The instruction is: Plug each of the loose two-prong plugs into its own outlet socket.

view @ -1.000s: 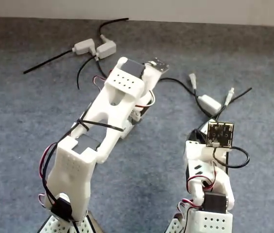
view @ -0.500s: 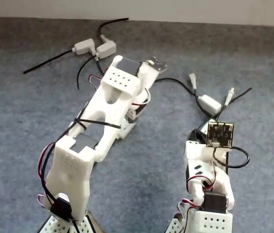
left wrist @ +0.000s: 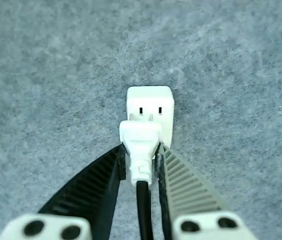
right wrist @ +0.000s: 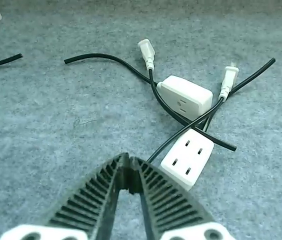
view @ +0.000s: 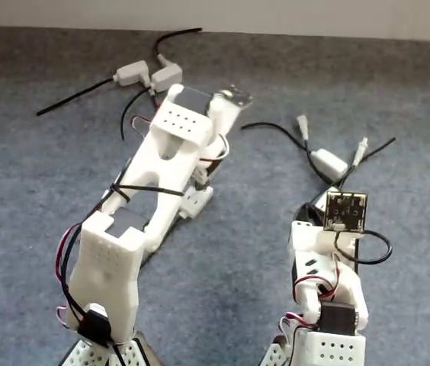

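At the outlet (left wrist: 150, 100) | left claw (left wrist: 142, 152) grips plug (left wrist: 140, 135) | arm (view: 162, 164) outstretched

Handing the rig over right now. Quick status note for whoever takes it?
Left gripper: shut on a white plug, prongs against an outlet block, slots visible, so not seated.
Right gripper: shut, empty, near a loose plug, a second loose plug, a single outlet and a double outlet.
Done: nothing confirmed. Left: seat the held plug, then both loose ones.

Open carpet (right wrist: 56, 115) lies near; crossed cords (right wrist: 103, 55) seemingly hem the sockets (right wrist: 187, 159) beyond.
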Motion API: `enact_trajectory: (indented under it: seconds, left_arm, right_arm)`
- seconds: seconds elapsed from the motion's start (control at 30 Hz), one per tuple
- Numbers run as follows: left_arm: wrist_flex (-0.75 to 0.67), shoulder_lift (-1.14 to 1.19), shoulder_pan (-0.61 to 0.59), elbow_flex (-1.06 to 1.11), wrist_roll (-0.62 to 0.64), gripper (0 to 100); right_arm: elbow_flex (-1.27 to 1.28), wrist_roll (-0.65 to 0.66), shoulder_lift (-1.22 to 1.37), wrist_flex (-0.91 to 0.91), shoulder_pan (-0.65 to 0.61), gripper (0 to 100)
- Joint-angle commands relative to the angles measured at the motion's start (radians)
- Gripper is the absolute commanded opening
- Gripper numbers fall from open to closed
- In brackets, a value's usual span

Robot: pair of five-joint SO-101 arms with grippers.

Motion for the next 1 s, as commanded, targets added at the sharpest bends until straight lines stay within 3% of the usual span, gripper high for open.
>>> enact_trajectory:
  seconds: [0.0, 0.33, 0.97]
  left_arm:
    - [0.005, -0.004, -0.021, -0.005, 0.015, 1]
    - [0.005, -0.004, 0.048, -0.005, 0.02, 1]
    - [0.003, -0.002, 0.048, -0.005, 0.021, 1]
  right_arm:
    - [0.107, -0.008, -0.015, -0.024, 0.012, 0.8]
    - [0.107, -0.008, -0.015, -0.024, 0.012, 0.8]
    - [0.107, -0.008, -0.015, -0.024, 0.012, 0.8]
